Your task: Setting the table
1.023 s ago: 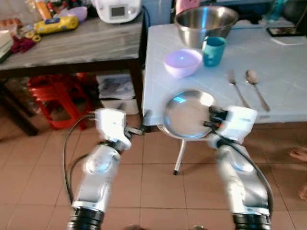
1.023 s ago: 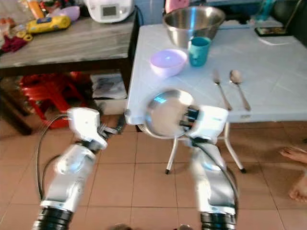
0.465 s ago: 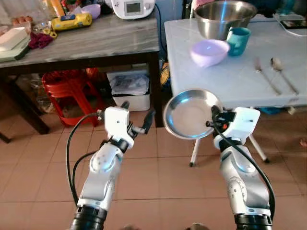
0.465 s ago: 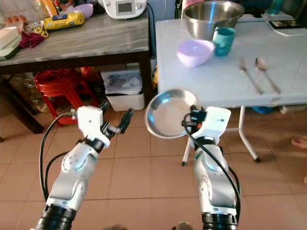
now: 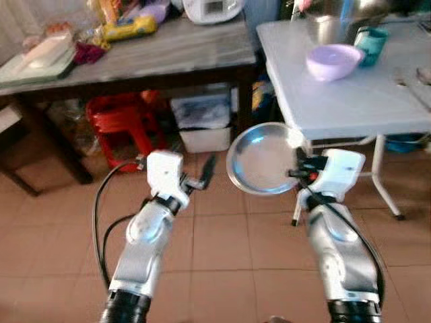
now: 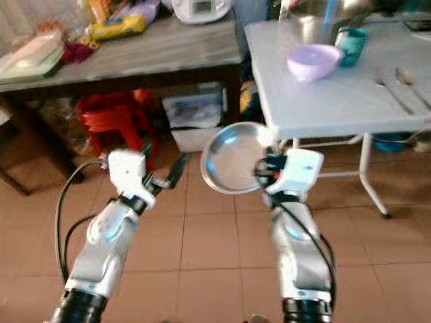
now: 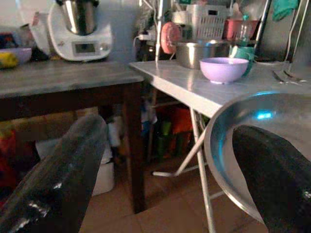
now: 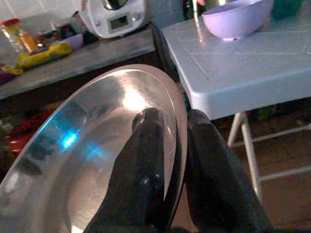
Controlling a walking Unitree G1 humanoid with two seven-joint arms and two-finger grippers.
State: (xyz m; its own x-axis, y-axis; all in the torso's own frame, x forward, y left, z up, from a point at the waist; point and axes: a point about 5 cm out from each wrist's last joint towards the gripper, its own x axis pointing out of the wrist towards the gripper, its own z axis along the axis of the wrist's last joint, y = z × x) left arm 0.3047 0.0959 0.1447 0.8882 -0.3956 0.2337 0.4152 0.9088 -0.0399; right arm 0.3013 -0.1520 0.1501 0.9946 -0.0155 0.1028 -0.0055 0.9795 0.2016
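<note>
My right gripper [image 5: 296,172] is shut on the rim of a round steel plate [image 5: 264,159], held tilted over the tiled floor in front of the white table [image 5: 337,94]. The right wrist view has both black fingers [image 8: 146,160] pinching the plate's [image 8: 97,145] edge. A lilac bowl [image 5: 332,61], a teal cup [image 5: 371,44] and a large steel bowl [image 5: 337,13] stand on the white table, with cutlery [image 6: 389,91] at its right. My left gripper [image 5: 207,168] is open and empty, left of the plate; its fingers [image 7: 53,184] are spread wide in the left wrist view.
A dark wooden table [image 5: 135,60] with a grey top stands left of the white one, bearing a white kitchen machine [image 5: 212,8], a yellow pack and a tray. Beneath it are a red stool [image 5: 121,124] and a white box [image 5: 205,121]. Tiled floor [image 5: 222,256] lies below.
The whole view has shifted: the tables now lie further right and further off, so the camera has moved back and left. The plate stays in my right gripper; my left gripper stays open.
</note>
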